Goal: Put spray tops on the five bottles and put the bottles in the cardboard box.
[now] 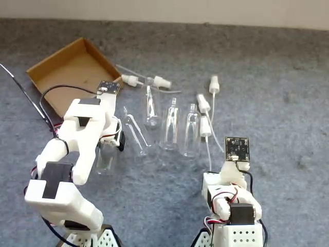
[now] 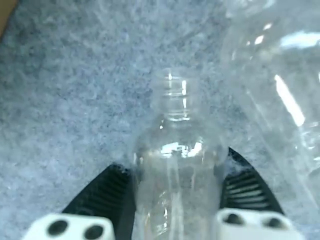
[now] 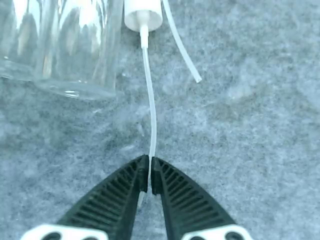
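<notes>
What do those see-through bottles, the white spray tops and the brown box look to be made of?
The bottle: clear, glossy plastic most likely. The grey surface shows through it, with bright glints, though glass can't be ruled out.
The spray top: smooth, opaque white plastic, with a thin, bending translucent tube.
The box: matte brown cardboard with folded walls.

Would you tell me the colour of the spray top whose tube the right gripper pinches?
White spray top, best seen in the right wrist view.

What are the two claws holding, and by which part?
The left gripper grips a clear bottle around its body; the right gripper pinches a spray top by its thin tube, near the end.
</notes>
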Motion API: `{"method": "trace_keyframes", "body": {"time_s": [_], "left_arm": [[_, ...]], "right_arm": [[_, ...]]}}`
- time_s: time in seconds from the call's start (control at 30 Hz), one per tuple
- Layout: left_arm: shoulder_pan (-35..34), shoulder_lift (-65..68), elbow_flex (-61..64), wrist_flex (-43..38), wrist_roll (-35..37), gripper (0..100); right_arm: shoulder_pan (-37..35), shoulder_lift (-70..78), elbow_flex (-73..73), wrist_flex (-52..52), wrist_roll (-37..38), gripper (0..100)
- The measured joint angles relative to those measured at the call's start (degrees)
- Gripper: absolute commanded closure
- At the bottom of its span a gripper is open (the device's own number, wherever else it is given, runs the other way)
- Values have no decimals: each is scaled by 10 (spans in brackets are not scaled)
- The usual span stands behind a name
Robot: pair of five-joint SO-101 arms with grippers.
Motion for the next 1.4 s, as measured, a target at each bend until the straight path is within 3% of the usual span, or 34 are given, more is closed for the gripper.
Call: {"method": "trace_keyframes", "body": {"time_s": [0.07, 0.17, 0.27, 0.57, 1.1, 1.4], "left_arm": [[0, 0, 0, 0, 0, 925], [0, 0, -10, 18, -5, 769], [-4, 0, -40, 67, -64, 672], [-2, 4, -55, 112, -55, 752], [-2, 8, -55, 113, -55, 701], [-2, 9, -8, 47, -51, 702]], "right_arm": [[0, 0, 0, 0, 0, 987], [0, 0, 0, 0, 0, 987], [0, 0, 0, 0, 0, 987], [0, 0, 0, 0, 0, 987], [0, 0, 0, 0, 0, 987], [0, 0, 0, 0, 0, 987]]}}
